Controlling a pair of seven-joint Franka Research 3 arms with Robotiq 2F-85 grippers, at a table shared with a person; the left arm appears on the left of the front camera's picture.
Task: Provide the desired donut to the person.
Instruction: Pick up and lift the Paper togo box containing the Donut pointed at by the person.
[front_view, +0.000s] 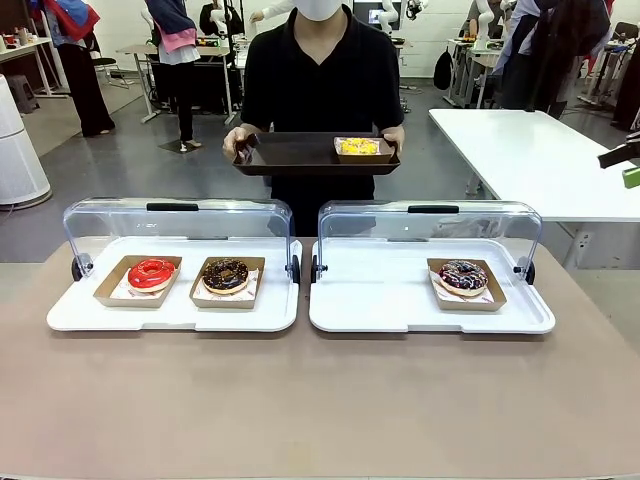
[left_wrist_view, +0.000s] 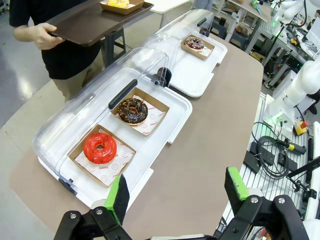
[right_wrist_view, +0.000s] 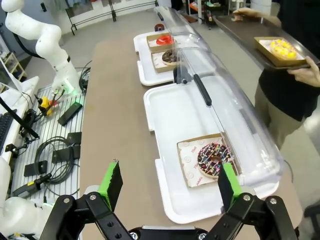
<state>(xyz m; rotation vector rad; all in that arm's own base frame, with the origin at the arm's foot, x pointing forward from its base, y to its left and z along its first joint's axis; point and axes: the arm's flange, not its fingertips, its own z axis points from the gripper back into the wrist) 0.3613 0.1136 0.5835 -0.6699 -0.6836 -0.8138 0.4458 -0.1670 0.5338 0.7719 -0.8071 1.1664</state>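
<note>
- Left gripper: jaws wide, empty.
- Right gripper: jaws wide, empty.
- Person holds brown tray carrying yellow donut.
- Sprinkled donut alone on one white tray.

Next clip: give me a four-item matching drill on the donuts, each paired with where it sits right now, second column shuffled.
Column 1
1. red donut
2. chocolate donut
3. sprinkled donut
4. yellow donut

Column 2
A. alone on the right white tray
B. on the dark tray the person holds
C. on the left white tray, at the end nearer the table's middle
D. on the left white tray, at its outer end

Pairs: 1-D, 2-C, 3-A, 4-B
</note>
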